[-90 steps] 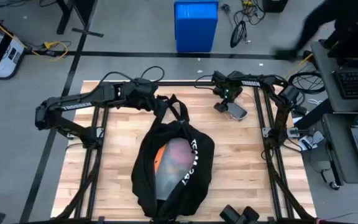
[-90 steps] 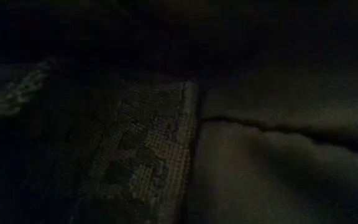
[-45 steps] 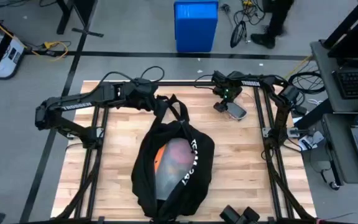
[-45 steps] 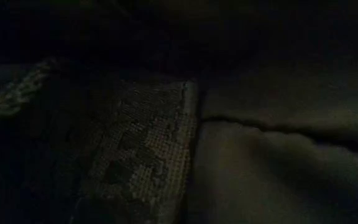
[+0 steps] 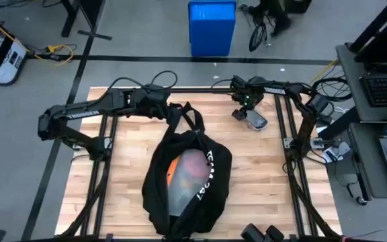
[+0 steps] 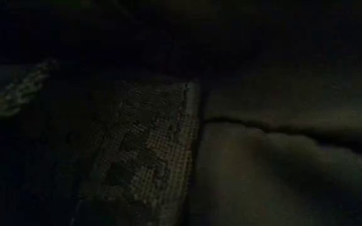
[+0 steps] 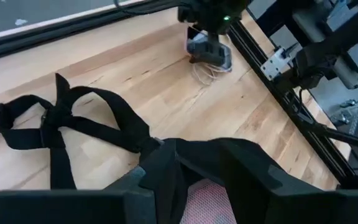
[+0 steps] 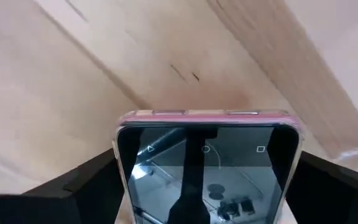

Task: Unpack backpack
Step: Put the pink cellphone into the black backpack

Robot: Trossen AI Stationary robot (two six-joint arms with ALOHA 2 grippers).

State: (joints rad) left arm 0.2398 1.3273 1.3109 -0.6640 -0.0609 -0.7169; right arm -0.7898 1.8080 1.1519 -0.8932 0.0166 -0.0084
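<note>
lettering: white "team 247" on backpack [image 5: 187,178], partly folded
backpack: mid desk [image 5: 261,175], open
left pincer [image 5: 161,109]: clamped on backpack's top
right pincer [image 5: 247,113]: clamped on phone [image 5: 255,119]
low view: blocked by dark fabric

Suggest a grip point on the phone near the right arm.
Probably the phone's two long edges, from straight above: it is already held between the right gripper's fingers, screen towards the wrist camera. The right gripper already sits over one end, a finger either side in the right wrist view.
</note>
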